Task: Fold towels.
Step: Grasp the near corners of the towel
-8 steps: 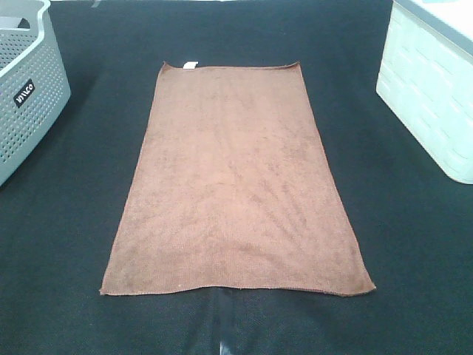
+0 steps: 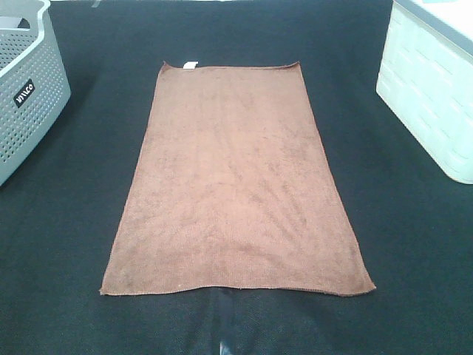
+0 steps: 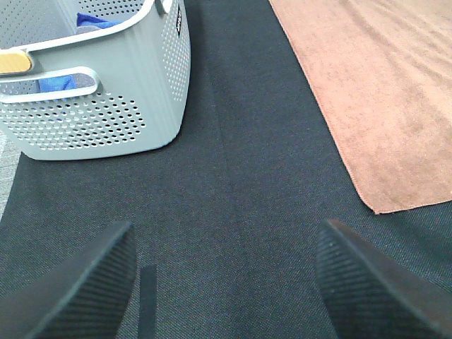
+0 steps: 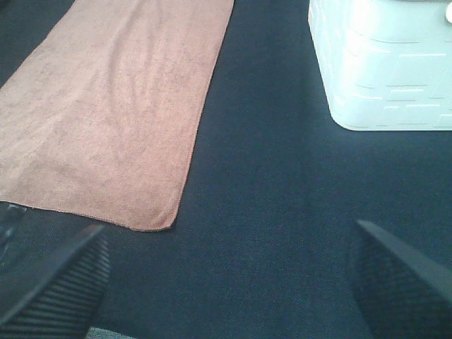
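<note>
A reddish-brown towel [image 2: 235,181] lies flat and unfolded in the middle of the black table, long side running away from me, with a small white tag [image 2: 190,65] on its far short edge. Neither gripper shows in the exterior high view. In the left wrist view my left gripper [image 3: 226,282] is open and empty over bare black cloth, and the towel's near left corner [image 3: 374,120] lies beside it. In the right wrist view my right gripper [image 4: 233,282] is open and empty, with the towel's near right corner [image 4: 106,120] beside it.
A grey perforated basket [image 2: 26,89] stands at the left edge; the left wrist view [image 3: 106,92] shows blue cloth inside it. A white bin [image 2: 432,89] stands at the right edge and shows in the right wrist view [image 4: 385,63]. A pale streak [image 2: 222,325] marks the black mat near the front.
</note>
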### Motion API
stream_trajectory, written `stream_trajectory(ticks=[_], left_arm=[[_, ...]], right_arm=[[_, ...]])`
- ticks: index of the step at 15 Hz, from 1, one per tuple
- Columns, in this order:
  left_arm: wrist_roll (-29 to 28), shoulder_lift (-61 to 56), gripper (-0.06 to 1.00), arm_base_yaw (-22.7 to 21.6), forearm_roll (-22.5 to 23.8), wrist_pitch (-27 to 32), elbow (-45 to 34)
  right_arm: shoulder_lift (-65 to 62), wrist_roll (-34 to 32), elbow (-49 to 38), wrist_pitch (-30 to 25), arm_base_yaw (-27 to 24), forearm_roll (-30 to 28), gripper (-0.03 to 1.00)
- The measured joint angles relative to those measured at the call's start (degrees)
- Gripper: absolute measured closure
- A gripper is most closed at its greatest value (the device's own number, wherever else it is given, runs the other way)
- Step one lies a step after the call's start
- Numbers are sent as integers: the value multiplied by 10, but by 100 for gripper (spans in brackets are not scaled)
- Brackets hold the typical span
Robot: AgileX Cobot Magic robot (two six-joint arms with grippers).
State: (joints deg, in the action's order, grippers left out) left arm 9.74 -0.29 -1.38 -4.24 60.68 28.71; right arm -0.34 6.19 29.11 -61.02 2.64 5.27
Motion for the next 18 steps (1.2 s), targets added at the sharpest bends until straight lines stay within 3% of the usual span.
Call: stream_trajectory(ticks=[18], left_arm=[[0,0,26,0,0,0,0]], right_arm=[[0,0,0,0,0,0,11]])
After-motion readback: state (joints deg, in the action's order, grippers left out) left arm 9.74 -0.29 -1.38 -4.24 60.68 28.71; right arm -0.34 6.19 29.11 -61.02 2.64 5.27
